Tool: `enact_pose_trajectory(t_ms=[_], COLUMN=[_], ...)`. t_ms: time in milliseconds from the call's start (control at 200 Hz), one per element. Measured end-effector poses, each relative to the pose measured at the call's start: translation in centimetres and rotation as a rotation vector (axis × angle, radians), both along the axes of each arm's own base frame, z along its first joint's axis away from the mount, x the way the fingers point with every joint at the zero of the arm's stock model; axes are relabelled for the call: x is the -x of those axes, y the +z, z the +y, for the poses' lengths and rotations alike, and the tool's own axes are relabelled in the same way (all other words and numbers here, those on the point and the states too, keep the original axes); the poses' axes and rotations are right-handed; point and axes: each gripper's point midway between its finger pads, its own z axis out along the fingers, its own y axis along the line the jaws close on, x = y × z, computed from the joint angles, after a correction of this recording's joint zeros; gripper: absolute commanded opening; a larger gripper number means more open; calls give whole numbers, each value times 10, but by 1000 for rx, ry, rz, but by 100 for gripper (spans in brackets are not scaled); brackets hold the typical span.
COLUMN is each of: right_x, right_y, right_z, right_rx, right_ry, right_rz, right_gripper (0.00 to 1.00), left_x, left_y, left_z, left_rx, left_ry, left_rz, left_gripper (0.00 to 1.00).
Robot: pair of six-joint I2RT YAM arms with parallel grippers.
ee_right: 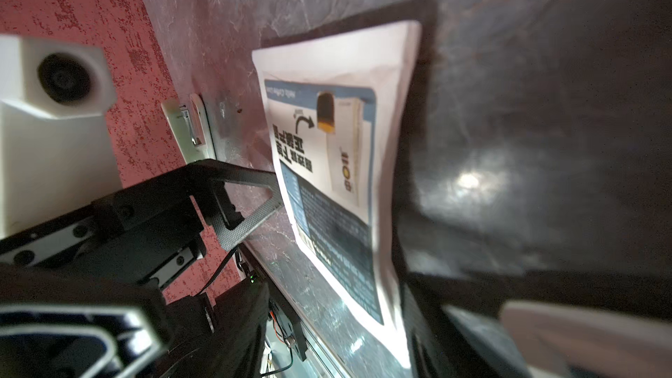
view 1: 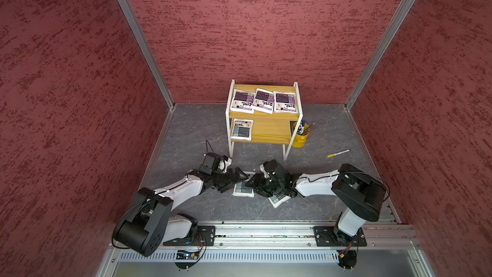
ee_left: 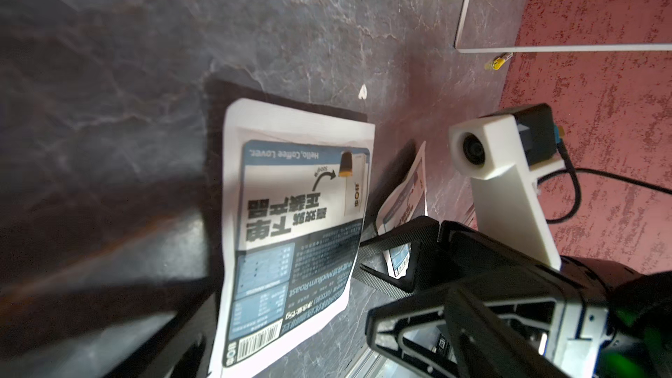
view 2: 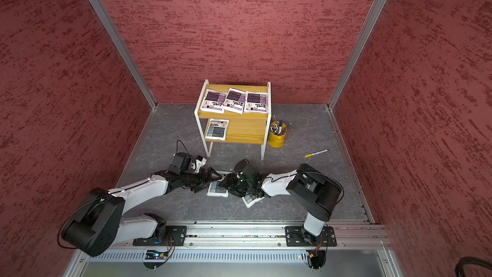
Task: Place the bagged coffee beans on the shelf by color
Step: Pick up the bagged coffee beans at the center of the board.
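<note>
Sort status: three purple-label pouches (view 1: 263,101) are lying side by side on the top board of the shelf (view 1: 269,129). One shelved grey-blue pouch (view 1: 241,130) is sitting at the left end of the lower board, and the rest of that board is bare. Two more grey-blue ones are waiting on the slate-patterned tabletop (view 1: 202,129) in front.

Key relation: the near pouch (view 1: 243,189) (ee_left: 291,230) is lying printed face up directly under the left gripper (view 1: 237,182), between its fingers in the left wrist view. Its long axis is running from the rail (view 1: 266,231) toward the shelf, sealed end shelfward, so the jaws are spanning its short width. The left jaws are standing fully spread and gripping nothing. The left arm is the nearer one. My judgement is that closing across the width comes next, then carrying forward and slightly right to the bare board.

The right gripper (view 1: 259,186) is hovering at the same pouch's other edge, with one finger (ee_left: 381,281) just beside it. Its jaws are part-spread, and I cannot tell whether they are pressing anything. The skewed pouch (view 1: 278,200) is lying partly beneath the right wrist.

Materials: the pouches are flat white film with plain sealed margins. They are probably soft-filled and may buckle when squeezed edgewise. The boards are yellowish wood grain on a thin white frame. The fingers are black open triangles with a woven texture.
</note>
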Motion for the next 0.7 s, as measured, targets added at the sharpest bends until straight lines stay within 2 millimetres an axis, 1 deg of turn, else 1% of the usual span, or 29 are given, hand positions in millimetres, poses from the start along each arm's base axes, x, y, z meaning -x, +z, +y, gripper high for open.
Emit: enact_pose_trajectory(t_ms=[205, 426, 511, 546, 626, 701], right_x=[1, 3, 4, 4, 5, 6], right_y=[-1, -2, -3, -4, -5, -7], right_z=[0, 0, 0, -1, -2, -4], right_rx=[-17, -26, -28, -26, -24, -21], right_ry=[-1, 6, 7, 7, 5, 4], right_rz=[-3, 2, 2, 3, 7, 11], right_gripper=[59, 54, 51, 48, 44, 38], left_x=[5, 8, 8, 8, 8, 8], left_y=[1, 1, 1, 1, 1, 1], left_z=[-4, -16, -18, -18, -18, -18], left_rx=[35, 66, 74, 75, 79, 81], left_ry=[12, -14, -14, -13, -12, -10], left_rz=[-1, 10, 13, 13, 10, 8], left_gripper=[100, 100, 100, 100, 100, 100])
